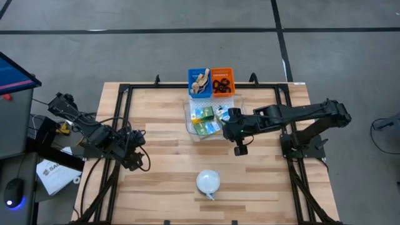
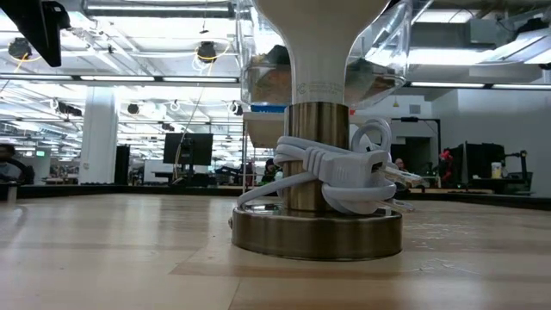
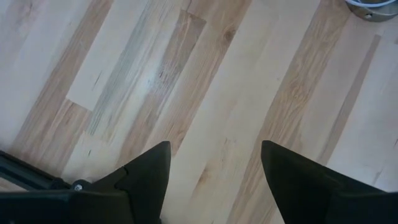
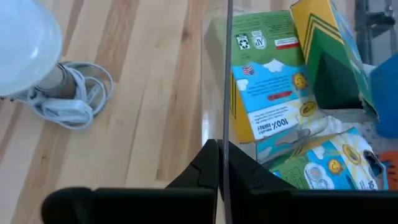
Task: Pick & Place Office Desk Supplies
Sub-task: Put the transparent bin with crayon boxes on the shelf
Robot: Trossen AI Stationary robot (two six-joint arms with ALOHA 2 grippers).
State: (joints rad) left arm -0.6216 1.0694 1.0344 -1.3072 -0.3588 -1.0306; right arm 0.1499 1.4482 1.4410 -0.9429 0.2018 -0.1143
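Wooden planks are running across the counter (image 1: 169, 181), and a white lamp (image 1: 208, 182) is standing near its front edge with its cord wound round the base. At the back, a clear tray (image 4: 214, 93) is holding the crayon boxes (image 1: 206, 120), yellow and green, lying jumbled and overlapping. Behind it, a blue bin (image 1: 199, 83) is carrying long tan items, and an orange bin (image 1: 222, 82) black rings.

The right gripper (image 4: 221, 163) is hovering fully closed and empty above the tray's edge, just short of the boxes. The left gripper (image 3: 214, 163) is hanging wide over bare wood at the left side, waiting.

Those cartons are looking light, stiff-cornered but crushable, and slick on the printed faces. Pinching one across its narrow thickness at an exposed edge seems the surest hold.
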